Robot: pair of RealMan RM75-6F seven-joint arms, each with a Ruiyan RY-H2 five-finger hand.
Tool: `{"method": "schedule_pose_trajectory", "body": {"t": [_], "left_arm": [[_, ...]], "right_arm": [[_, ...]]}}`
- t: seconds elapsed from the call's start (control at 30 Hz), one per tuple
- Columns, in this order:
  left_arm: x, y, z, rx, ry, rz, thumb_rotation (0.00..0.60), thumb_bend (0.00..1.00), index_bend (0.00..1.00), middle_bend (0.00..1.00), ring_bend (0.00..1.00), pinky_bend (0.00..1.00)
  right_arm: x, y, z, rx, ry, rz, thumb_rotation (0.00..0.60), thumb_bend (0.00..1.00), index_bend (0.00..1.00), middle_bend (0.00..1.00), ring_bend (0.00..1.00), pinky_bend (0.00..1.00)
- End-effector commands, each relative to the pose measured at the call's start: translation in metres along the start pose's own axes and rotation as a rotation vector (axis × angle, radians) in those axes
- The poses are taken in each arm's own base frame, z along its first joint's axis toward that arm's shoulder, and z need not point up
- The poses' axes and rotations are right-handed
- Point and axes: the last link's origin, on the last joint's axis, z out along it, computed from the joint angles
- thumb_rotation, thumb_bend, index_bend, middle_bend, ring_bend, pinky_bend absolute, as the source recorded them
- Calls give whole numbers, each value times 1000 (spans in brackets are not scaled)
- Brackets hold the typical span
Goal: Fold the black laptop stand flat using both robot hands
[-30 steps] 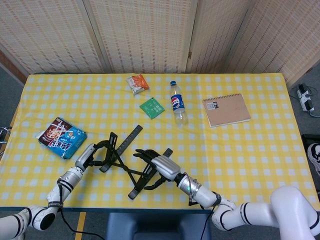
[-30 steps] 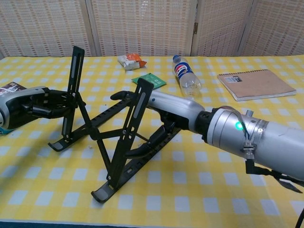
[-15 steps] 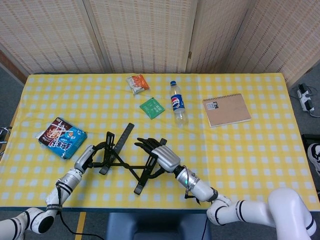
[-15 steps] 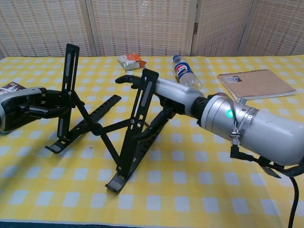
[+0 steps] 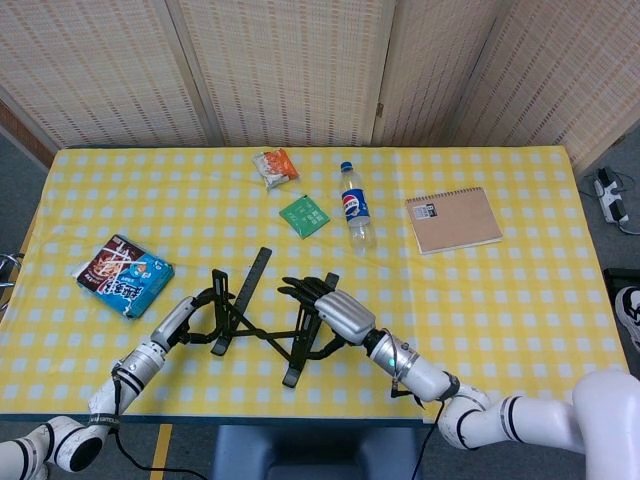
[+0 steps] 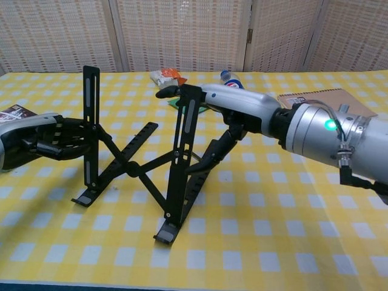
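The black laptop stand (image 5: 268,322) (image 6: 140,168) stands unfolded near the table's front edge, its two side rails upright and joined by a crossed brace. My left hand (image 5: 188,316) (image 6: 45,138) grips the left rail from the left side. My right hand (image 5: 335,312) (image 6: 242,112) holds the right rail, with fingers (image 6: 176,92) wrapped over its top end and the thumb against the rail lower down. The stand's feet rest on the yellow checked tablecloth (image 5: 500,300).
A blue snack bag (image 5: 124,274) lies left of the stand. Behind it lie a green packet (image 5: 303,215), an orange-and-white snack pack (image 5: 275,166), a Pepsi bottle (image 5: 354,211) on its side and a brown spiral notebook (image 5: 453,220).
Both hands have turned the stand a little; the rails stand more upright and closer together than before, and the right hand has risen to the rail's top.
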Motion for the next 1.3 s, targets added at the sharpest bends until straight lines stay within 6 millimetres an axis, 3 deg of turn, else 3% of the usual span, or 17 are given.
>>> {"method": "schedule_pose_trajectory", "body": {"t": [0.03,0.23,0.47,0.97,1.3], "left_arm": [[6,-3,-4,7,-21,69,600,499,346,185,5,0],[19,-8,-11,13,-30,183,600,498,275,145,0,0],[29,-15,-13,34,-20,279,600,499,270,142,0,0],[22,-25,-6,44,-72,345,600,499,453,142,0,0],[16,-27,-4,26,-57,326,600,499,488,150,2,0]], "right_arm": [[-5,-3,-8,18,-38,19,590,67,0,0,0,0],[-11,-9,-13,54,-88,39,589,68,0,0,0,0],[-17,-15,-14,83,-134,75,590,67,0,0,0,0],[-18,-23,-18,124,-161,110,590,67,0,0,0,0],[-18,-24,-15,123,-161,112,590,68,0,0,0,0]]}}
